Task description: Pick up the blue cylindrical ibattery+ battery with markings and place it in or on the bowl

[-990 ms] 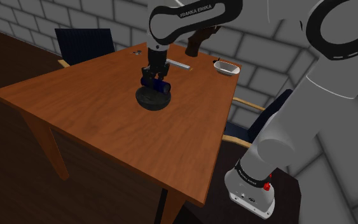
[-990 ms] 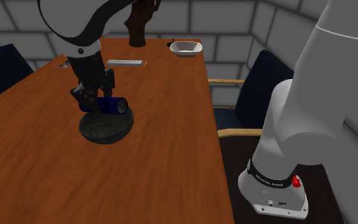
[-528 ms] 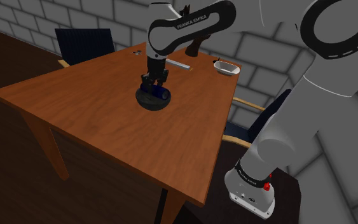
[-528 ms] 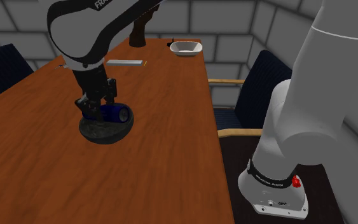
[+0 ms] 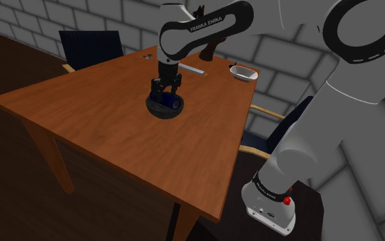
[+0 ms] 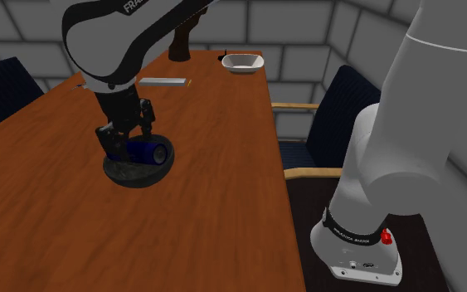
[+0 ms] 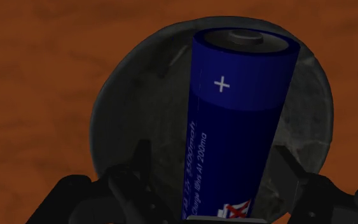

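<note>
The battery (image 7: 234, 121) lies on its side in the dark bowl (image 7: 117, 102), its plus end pointing away from the hand. The bowl stands near the middle of the table (image 5: 115, 144). The gripper (image 6: 126, 143) is low over the bowl, and its fingers (image 7: 136, 178) stand apart on both sides of the battery. On one side the gap is clear. On the other side the finger is very close, and a light contact cannot be excluded. The battery seems to rest on the bowl and not to hang in the grip.

The step in hand is, by this judgement, the release and the leaving. To do it well, the fingers should first open fully, so that no pad drags on the battery. Then the hand should rise straight up, with no sideways move, because the fingertips reach down beside the battery and a slanted path could push it. The battery is round and the bowl looks shallow, so a small push may roll it over the rim. A slow lift is safer.
</note>
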`<action>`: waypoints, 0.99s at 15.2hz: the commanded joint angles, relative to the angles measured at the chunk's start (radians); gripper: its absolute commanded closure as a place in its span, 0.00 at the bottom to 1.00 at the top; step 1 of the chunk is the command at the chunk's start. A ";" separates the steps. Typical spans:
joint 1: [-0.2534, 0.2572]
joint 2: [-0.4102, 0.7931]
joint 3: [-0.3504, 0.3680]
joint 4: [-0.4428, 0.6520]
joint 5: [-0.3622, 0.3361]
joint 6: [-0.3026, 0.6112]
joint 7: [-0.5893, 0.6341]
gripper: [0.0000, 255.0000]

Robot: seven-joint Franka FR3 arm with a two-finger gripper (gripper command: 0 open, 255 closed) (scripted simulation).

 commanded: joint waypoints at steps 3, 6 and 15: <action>0.000 0.000 0.000 0.000 0.000 0.000 0.000 0.00; 0.000 -0.022 0.000 0.044 0.004 -0.066 -0.003 0.00; 0.000 -0.038 0.000 0.088 0.006 -0.125 -0.005 0.00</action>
